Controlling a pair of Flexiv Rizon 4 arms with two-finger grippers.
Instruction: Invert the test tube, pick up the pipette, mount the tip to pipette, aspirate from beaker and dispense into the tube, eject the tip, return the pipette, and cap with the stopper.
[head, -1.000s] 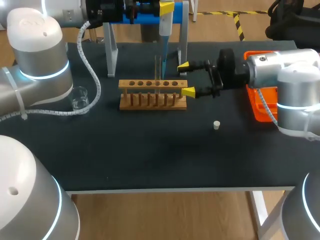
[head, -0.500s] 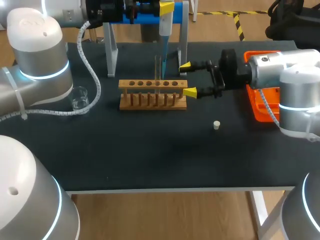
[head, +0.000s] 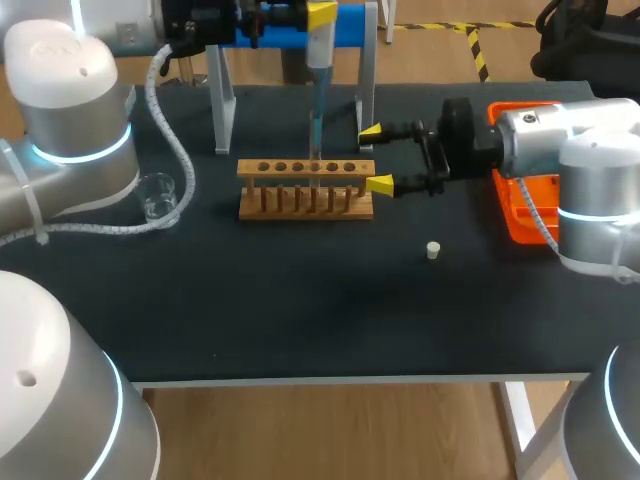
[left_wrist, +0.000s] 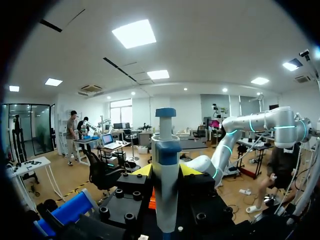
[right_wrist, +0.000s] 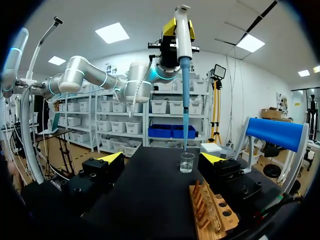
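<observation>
My left gripper (head: 320, 22) is shut on the white and blue pipette (head: 321, 50), holding it upright over the wooden rack (head: 305, 190). Its blue tip (head: 316, 125) points down at a clear test tube (head: 318, 170) standing in the rack. In the left wrist view the pipette (left_wrist: 165, 170) sits between the fingers of the left gripper (left_wrist: 166, 172). My right gripper (head: 375, 158) stands open just right of the rack. In the right wrist view the right gripper (right_wrist: 162, 160) is open, with the beaker (right_wrist: 187, 162) ahead of it and the pipette (right_wrist: 183, 40) above. A white stopper (head: 433, 250) lies on the mat.
The glass beaker (head: 158, 195) stands at the left, near my left arm. A pipette stand (head: 370, 70) with a blue holder rises behind the rack. An orange tray (head: 525, 215) lies under my right arm at the right.
My left arm has carried the pipette slightly left, bringing its tip over the tube. The right gripper drew back a little to the right and stays open.
</observation>
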